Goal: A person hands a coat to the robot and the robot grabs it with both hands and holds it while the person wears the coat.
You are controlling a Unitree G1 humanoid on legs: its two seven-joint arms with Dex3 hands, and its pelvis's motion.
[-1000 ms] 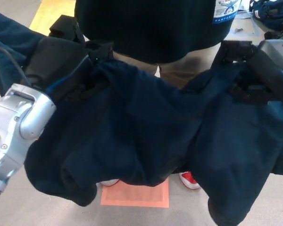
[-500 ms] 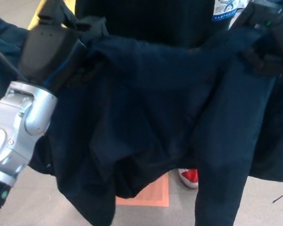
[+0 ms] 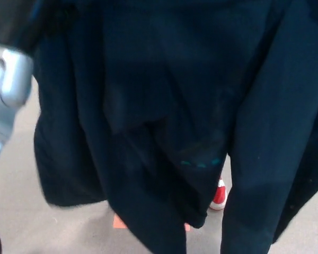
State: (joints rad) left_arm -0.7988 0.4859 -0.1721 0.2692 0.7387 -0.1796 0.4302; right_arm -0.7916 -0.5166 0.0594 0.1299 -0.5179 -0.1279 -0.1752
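Coat [image 3: 169,106] hanging full-length, filling the view, hem reaching toward grey floor [image 3: 21,211] beside red shoe [image 3: 219,196]. Silver left forearm [image 3: 8,90] showing at left edge; black left hand partly in frame at top left, grasp impossible to tell. Advisable: keeping collar raised, level and spread for sleeve entry.

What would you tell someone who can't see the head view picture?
A big dark navy coat hangs down and fills almost the whole picture, slightly blurred. At the left edge is a silver piece of the robot's left arm; part of the black left hand shows at the top left. Below the coat are grey floor, a red shoe and a bit of an orange floor marker.
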